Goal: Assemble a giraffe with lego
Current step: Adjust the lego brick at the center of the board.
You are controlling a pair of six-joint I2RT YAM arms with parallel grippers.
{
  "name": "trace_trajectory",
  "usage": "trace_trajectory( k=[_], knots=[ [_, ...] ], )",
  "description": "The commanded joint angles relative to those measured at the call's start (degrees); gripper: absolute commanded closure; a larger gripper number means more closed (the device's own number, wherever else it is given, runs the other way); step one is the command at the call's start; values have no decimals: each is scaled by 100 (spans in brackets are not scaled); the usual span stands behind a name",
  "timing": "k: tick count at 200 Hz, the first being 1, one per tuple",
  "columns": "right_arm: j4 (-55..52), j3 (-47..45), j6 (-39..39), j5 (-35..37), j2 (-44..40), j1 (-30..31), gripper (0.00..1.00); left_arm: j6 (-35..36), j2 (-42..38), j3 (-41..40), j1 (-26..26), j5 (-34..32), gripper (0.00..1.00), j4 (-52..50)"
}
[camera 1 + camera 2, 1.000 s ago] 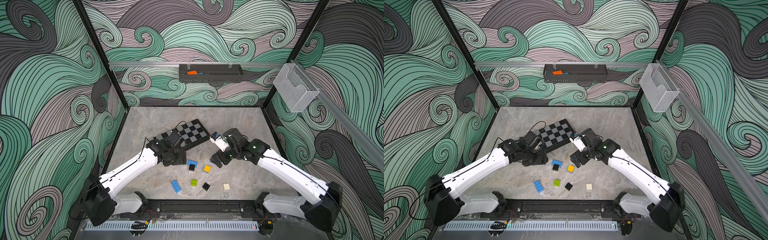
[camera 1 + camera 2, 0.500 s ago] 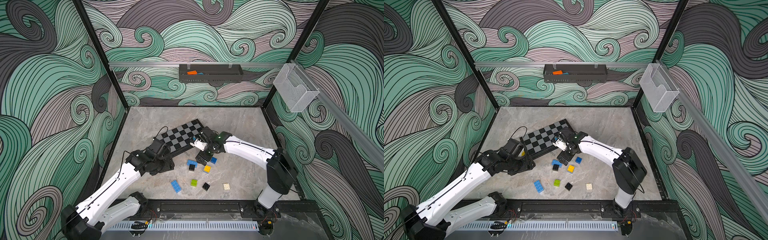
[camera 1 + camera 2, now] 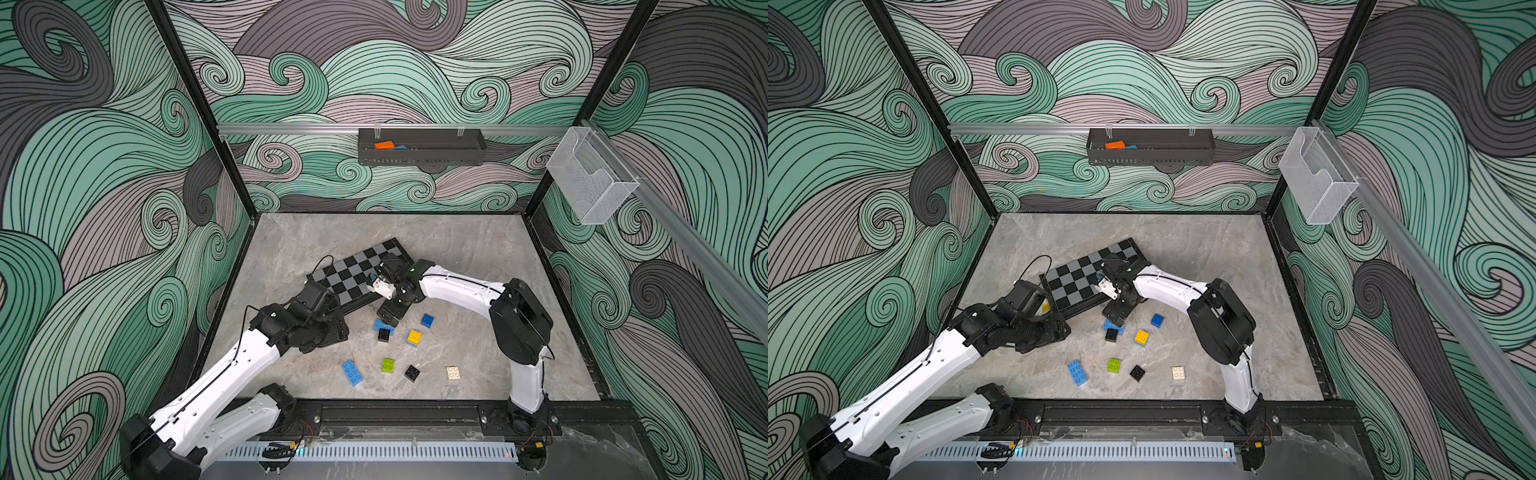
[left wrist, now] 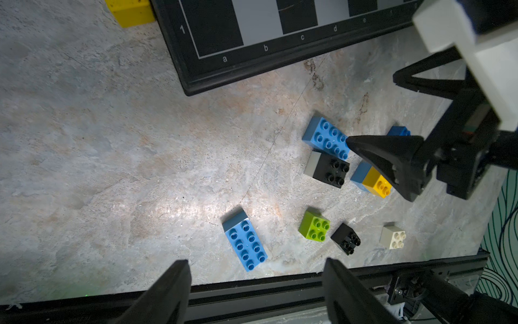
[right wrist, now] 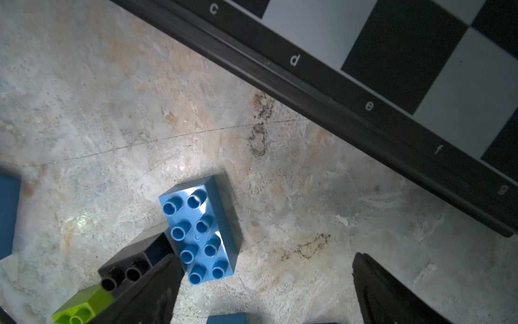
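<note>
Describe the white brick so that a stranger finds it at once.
Start at the chequered board. Near the front rail lies a row of four loose bricks. The white brick ends it on the right arm's side, the only pale one there.

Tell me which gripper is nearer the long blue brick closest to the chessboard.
Right. The right gripper hovers open just over the long blue brick, a fingertip at its edge. The left gripper, also open, is off to its left.
</note>
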Motion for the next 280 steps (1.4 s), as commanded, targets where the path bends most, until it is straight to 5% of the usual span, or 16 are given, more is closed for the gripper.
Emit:
trace_trajectory(
  k=[1,280],
  knots=[
    [-206,91,43,88,85,-5,2,157,160,196,48,61,19,35],
    [88,-453,-44,1246,424,-221,6,345,588,737,135,-115,18,-183]
  ],
)
